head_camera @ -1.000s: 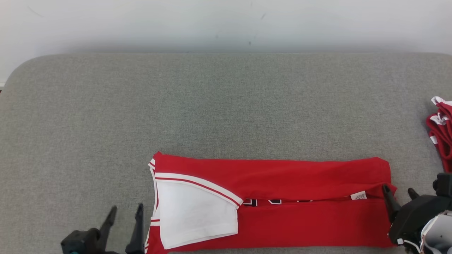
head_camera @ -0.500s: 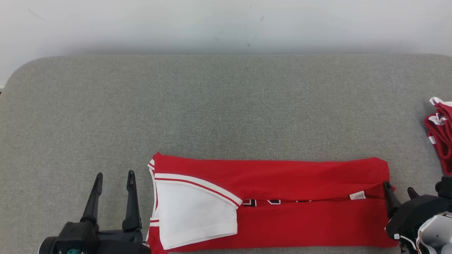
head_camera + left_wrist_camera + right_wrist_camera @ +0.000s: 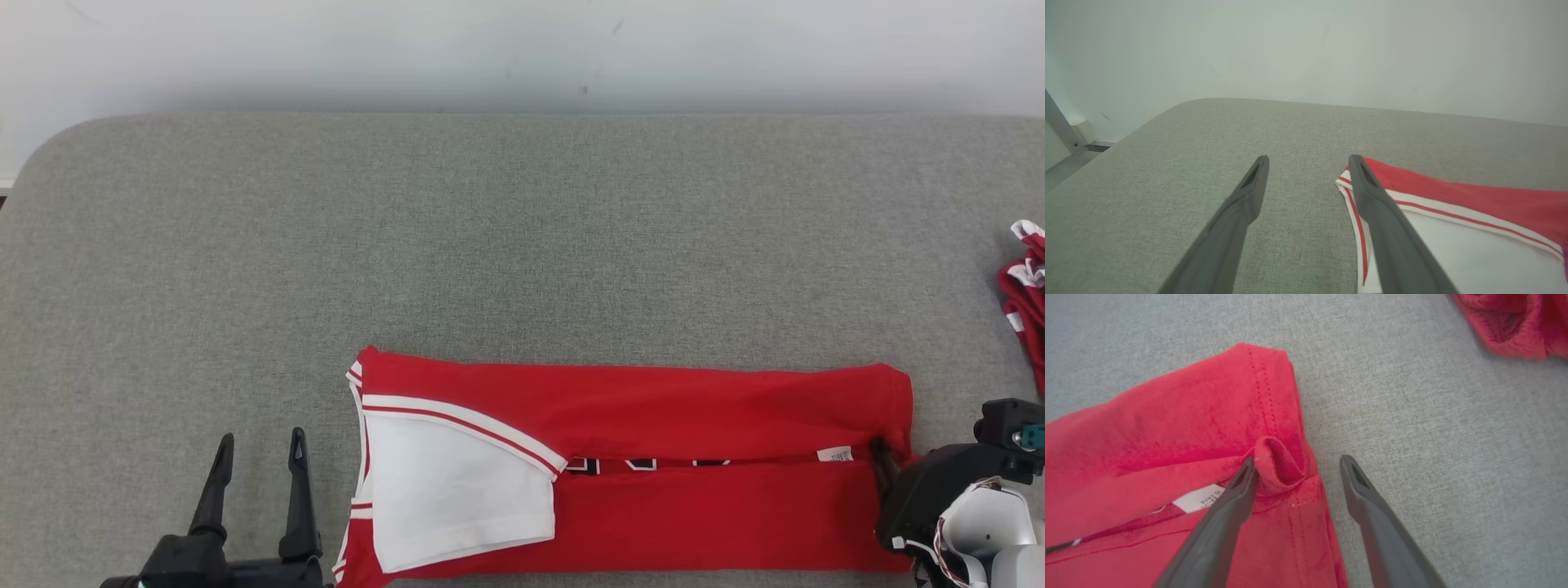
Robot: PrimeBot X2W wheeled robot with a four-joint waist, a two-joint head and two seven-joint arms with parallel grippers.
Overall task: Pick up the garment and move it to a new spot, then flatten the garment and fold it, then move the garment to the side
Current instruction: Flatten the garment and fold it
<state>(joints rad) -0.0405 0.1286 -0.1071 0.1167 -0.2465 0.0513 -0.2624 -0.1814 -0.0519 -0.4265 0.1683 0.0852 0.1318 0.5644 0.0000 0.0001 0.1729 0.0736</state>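
While the folded red shirt (image 3: 653, 408) lies flat near the front of the bench (image 3: 490, 245), the left tool (image 3: 260, 437) stands wide and empty just beside its collar end | right tool (image 3: 1298, 460) wide, astride the hem corner, one finger (image 3: 1229, 506) perhaps touching a pucker | black lettering (image 3: 637, 465) mostly hidden in the fold | another red cloth (image 3: 1024, 302) cut off at right

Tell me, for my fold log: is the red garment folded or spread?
Folded. The garment forms a narrow strip, long sides turned in, meeting along the middle.
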